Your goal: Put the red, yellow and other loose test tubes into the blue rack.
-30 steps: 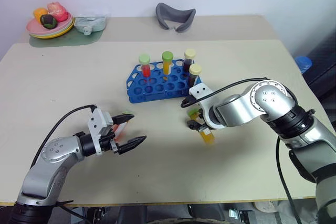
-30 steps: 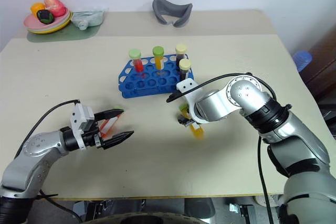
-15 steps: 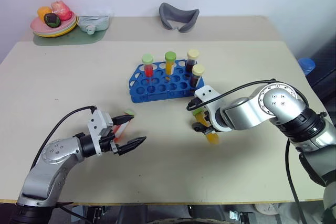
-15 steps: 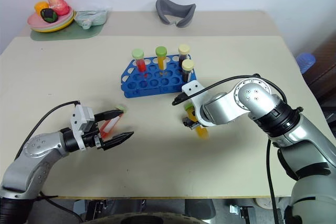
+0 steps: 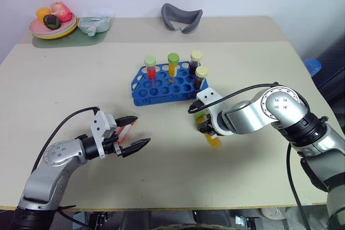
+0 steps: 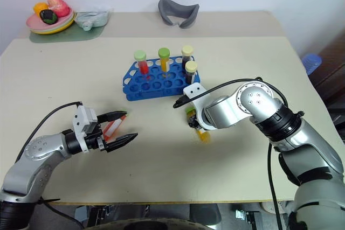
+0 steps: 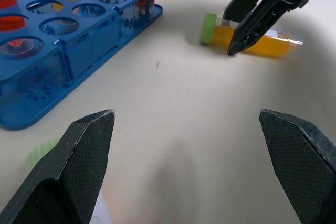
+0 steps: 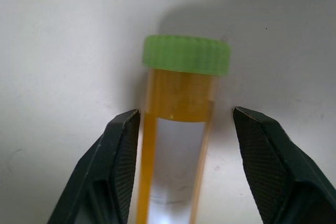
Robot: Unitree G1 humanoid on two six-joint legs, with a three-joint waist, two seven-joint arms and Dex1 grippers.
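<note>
while angled steeply down at the table [image 5: 64,79], straddles the loose yellow-orange tube [image 5: 214,140] with the right pincer [image 8: 185,124], just in front of the blue rack's [image 5: 161,87] near right corner. lies flat there on the table, that tube, green cap toward the rack. in the right wrist view, shows one finger [image 8: 118,166] against the tube's side and the other standing a little off it, so half closed around the tube and not clamped. holds the left pincer [image 5: 141,130] spread wide and empty, low over the table, in front of the rack's left end. has the loose red tube [image 5: 125,132] lying on the table close by the farther finger, pale green cap pointing away. carries four capped tubes upright along the rack's back and right side: a red one [image 5: 150,67], a yellow one [image 5: 172,64] and two dark ones [image 5: 195,62] with cream caps. at the table's far edge, a plate [image 5: 51,29] of toy food on the left and a grey curved piece [image 5: 181,17] near the middle.
</note>
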